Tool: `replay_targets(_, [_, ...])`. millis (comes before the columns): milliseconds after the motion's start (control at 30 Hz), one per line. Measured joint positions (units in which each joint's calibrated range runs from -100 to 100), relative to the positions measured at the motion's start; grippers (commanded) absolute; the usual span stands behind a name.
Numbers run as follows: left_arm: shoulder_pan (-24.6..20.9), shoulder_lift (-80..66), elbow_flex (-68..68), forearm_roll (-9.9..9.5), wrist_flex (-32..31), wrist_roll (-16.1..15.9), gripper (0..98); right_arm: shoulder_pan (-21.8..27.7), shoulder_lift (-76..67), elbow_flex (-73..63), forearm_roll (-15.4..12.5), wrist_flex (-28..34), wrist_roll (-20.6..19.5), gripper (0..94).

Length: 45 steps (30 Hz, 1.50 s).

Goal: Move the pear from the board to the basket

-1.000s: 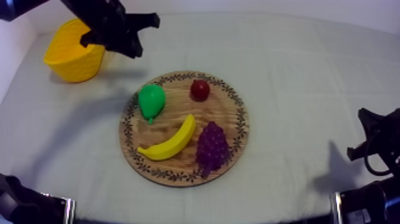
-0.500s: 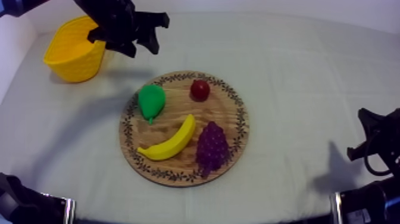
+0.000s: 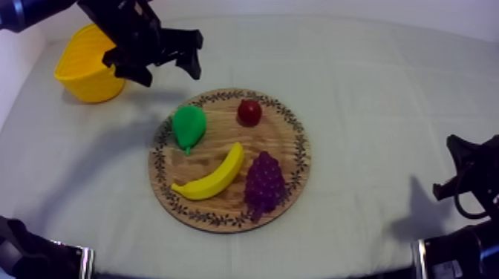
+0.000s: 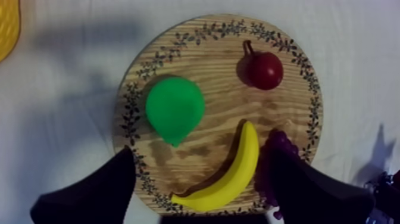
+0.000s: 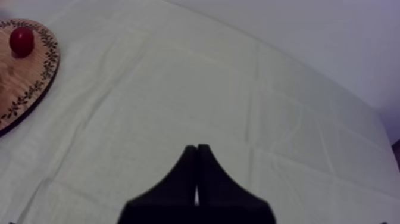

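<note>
Pear (image 3: pixel 188 126) rests on wooden board (image 3: pixel 286 141).
Left gripper (image 3: pixel 169 72) hovers upper left beside yellow basket (image 3: pixel 87 89), spread wide, empty; right gripper (image 5: pixel 196 149) pressed together, empty.

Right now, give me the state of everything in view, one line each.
Board: flat, bearing four fruits.
Basket: upright, left of board.
Pear: on board, ungripped.
Banana: on board, lying flat.
Grapes: on board.
Red fruit: on board.
Left hand: open, empty, between basket and board.
Right hand: shut, empty.
</note>
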Motion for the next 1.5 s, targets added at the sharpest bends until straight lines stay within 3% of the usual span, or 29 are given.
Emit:
replay_targets(200, [0.3, 0.4, 2.2, -0.42, -1.9, 0.2, 80.3, 0.0, 0.0, 0.0, 0.0, 0.0, 0.0, 0.4])
replay_targets(500, [1.1, 3.2, 4.8, -0.86, -6.0, 0.2, 88.5, 0.0, 0.0, 0.0, 0.0, 0.0, 0.0, 0.4])
replay_targets(1100, [0.4, 14.0, 5.3, 2.81, -11.4, -4.1, 94.4, 0.0, 0.0, 0.0, 0.0, 0.0, 0.0, 0.4])
replay_targets(1500, [-0.7, 21.1, 2.1, 3.13, -12.2, -5.5, 91.4, 0.0, 0.0, 0.0, 0.0, 0.0, 0.0, 0.4])
